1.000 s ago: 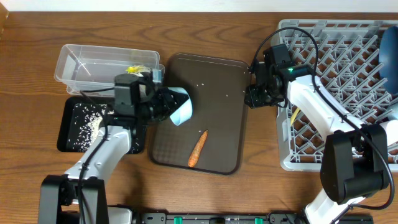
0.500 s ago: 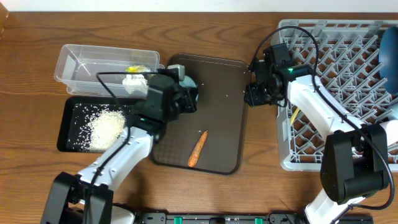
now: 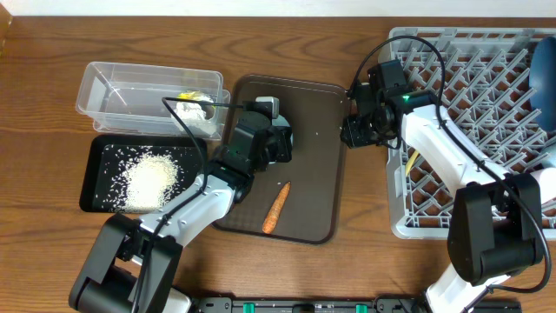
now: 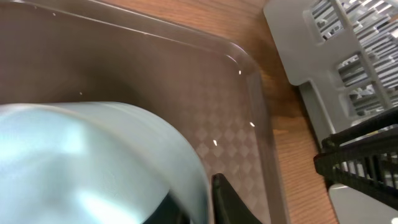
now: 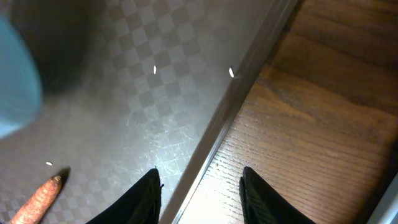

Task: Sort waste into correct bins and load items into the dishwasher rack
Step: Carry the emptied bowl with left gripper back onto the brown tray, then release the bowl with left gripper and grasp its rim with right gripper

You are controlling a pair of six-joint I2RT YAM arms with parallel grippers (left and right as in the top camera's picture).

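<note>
The light-blue cup fills the left wrist view, and its wall sits between the fingers of my left gripper, which is shut on it. That gripper hangs over the dark brown serving tray; from overhead the cup is hidden under it. The orange carrot piece lies on the tray just below. My right gripper is open and holds nothing, its fingers astride the tray's right rim. The right wrist view shows the cup and the carrot tip.
The black tray at the left holds a heap of rice. Behind it the clear tub contains wrappers. The grey dishwasher rack stands at the right with the dark-blue bowl and a yellow spoon.
My left arm has swung right from over the black tray to over the brown tray, carrying the cup. Rice now lies heaped in the black tray. The right arm has not moved.
</note>
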